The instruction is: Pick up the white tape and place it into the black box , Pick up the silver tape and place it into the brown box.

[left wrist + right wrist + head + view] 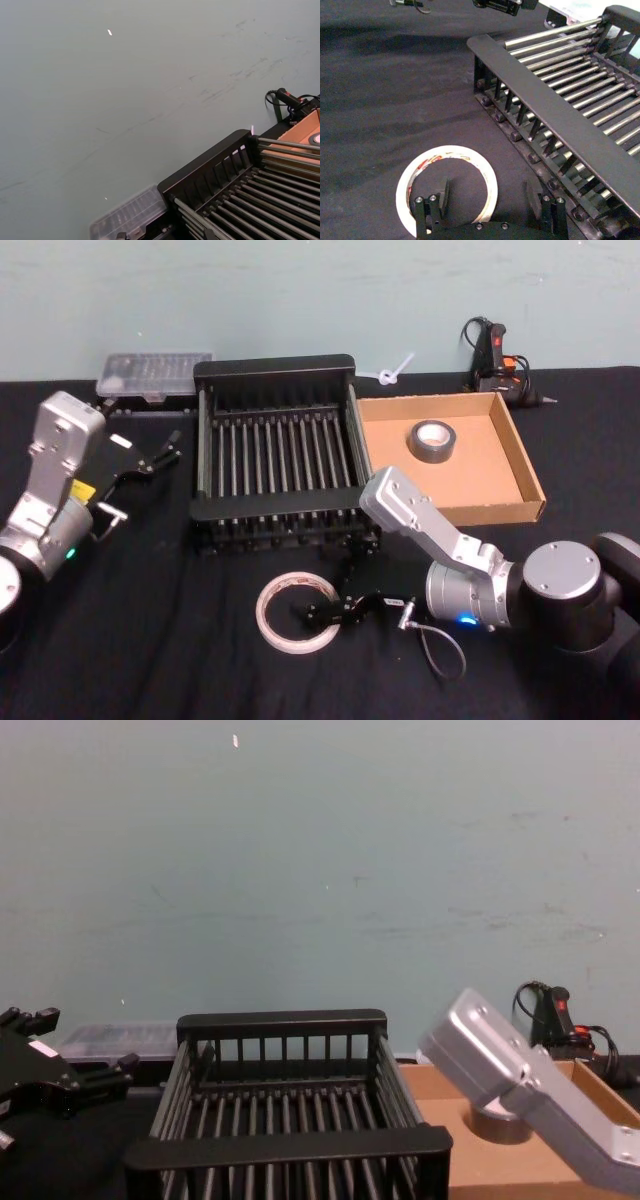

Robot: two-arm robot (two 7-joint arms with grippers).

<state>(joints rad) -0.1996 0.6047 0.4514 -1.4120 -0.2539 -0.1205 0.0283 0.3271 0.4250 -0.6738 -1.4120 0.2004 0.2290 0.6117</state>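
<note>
White tape (297, 613) lies flat on the black cloth in front of the black box (274, 452), and we see our right gripper (322, 614) low at its right edge, fingers (442, 192) spread apart with one over the ring's hole and the other outside its rim, nothing clamped. Silver tape (432, 439) sits inside the brown box (525, 476), just right of the black box. Our left gripper (158, 454) hangs open off to the left of the black box, near a clear plastic case (154, 376) by the wall.
</note>
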